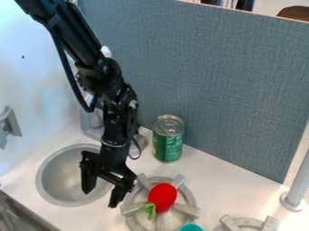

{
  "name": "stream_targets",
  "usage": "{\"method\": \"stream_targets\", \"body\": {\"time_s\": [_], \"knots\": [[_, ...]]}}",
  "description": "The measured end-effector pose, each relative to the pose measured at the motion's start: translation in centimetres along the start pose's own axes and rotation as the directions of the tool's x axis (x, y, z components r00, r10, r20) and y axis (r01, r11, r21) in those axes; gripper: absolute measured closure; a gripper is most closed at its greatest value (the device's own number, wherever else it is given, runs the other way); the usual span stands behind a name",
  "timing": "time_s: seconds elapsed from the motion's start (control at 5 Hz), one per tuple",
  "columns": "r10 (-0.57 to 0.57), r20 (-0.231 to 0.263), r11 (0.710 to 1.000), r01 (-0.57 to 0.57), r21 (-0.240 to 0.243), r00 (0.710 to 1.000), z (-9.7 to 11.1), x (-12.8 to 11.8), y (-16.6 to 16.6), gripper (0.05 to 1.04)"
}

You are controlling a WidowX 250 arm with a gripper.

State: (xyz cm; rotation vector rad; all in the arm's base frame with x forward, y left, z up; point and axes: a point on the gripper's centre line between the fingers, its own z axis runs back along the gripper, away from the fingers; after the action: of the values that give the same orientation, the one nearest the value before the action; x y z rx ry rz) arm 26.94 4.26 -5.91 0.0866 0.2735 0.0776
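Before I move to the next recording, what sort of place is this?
Probably a toy kitchen: a round sink set in the counter, a stove burner, and a red toy vegetable lying on it.

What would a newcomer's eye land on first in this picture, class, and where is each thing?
Probably the bright red, rounded toy with a green leafy end, lying on the round grey burner. Next comes the black two-finger gripper, hanging open near the round metal sink's right edge. Behind the burner stands a green metal can, near the blue-grey partition.
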Motion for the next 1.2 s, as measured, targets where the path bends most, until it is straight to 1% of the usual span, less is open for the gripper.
{"method": "stream_targets", "body": {"time_s": [0.2,0.4,0.6,0.8,1.0,1.2], "knots": [[0.0,-0.028,1.0,0.0,-0.004,1.0,-0.8,-0.4,-0.2,0.083],[-0.075,0.0,0.993,0.075,-0.091,0.997,0.7,-2.6,-3.0,0.083],[-0.132,0.076,0.984,0.14,-0.11,0.988,3.7,-4.2,-5.3,0.083],[-0.196,0.146,0.973,0.211,-0.093,0.97,3.8,-4.5,-9.4,0.083],[-0.2,0.19,0.971,0.221,-0.094,0.961,4.0,-5.1,-13.1,0.083],[-0.189,0.213,0.967,0.22,-0.13,0.958,3.8,-6.0,-15.7,0.083]]}}
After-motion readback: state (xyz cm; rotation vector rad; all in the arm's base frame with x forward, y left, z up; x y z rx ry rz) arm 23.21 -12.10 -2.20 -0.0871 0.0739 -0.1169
